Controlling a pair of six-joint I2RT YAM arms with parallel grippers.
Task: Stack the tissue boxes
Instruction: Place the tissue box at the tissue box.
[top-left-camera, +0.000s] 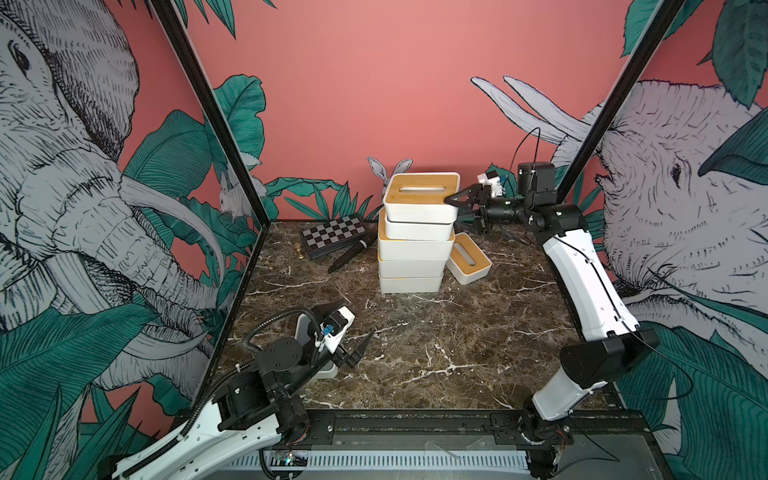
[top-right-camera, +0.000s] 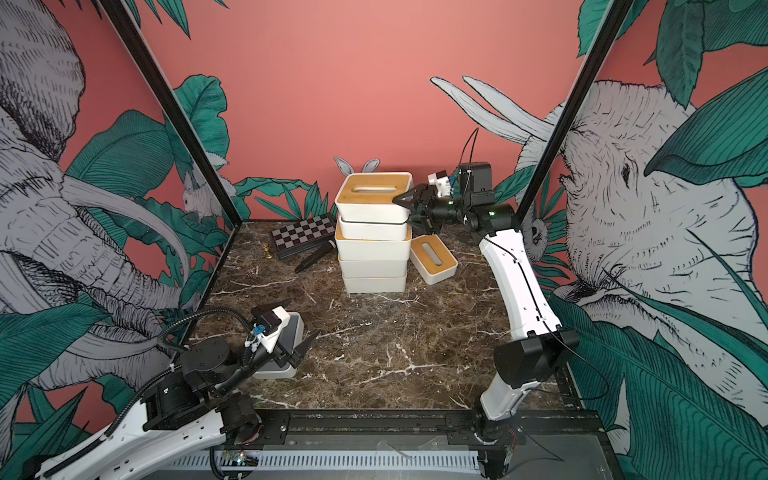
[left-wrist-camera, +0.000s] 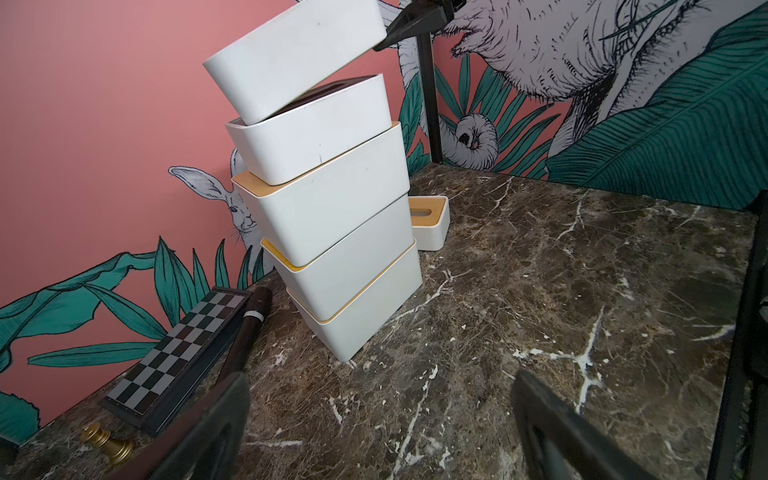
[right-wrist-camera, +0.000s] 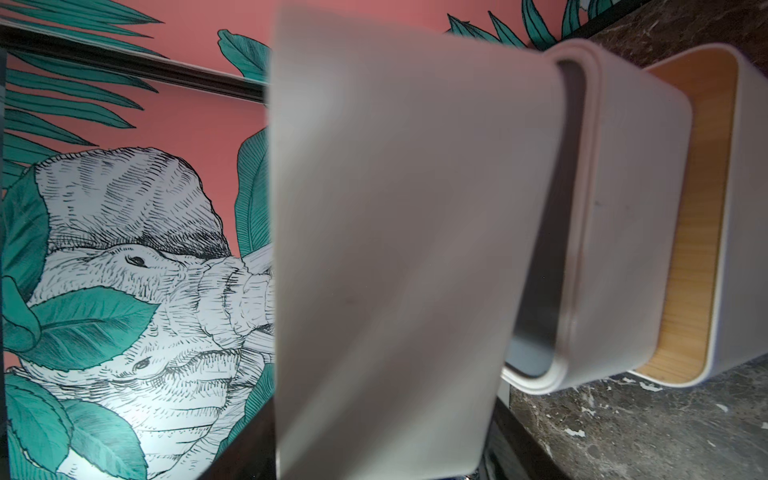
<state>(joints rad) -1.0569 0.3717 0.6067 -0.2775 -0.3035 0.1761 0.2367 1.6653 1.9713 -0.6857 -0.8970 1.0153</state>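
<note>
Several white tissue boxes form a stack (top-left-camera: 411, 253) at the back middle of the marble table in both top views. The top box (top-left-camera: 422, 195), bamboo-lidded, lies tilted on a grey-lidded box (right-wrist-camera: 623, 208), its right end raised. My right gripper (top-left-camera: 455, 212) straddles that raised end, one finger on the lid and one below. Another bamboo-lidded box (top-left-camera: 467, 257) lies loose right of the stack. My left gripper (top-left-camera: 357, 320) hangs open and empty at the front left, above a grey-lidded box (top-right-camera: 291, 332) that my arm partly hides.
A checkered chessboard case (top-left-camera: 332, 235), a black marker pen (top-left-camera: 351, 253) and a small gold chess piece (top-left-camera: 299, 250) lie left of the stack near the back wall. Painted walls and black frame posts close in the left, back and right sides.
</note>
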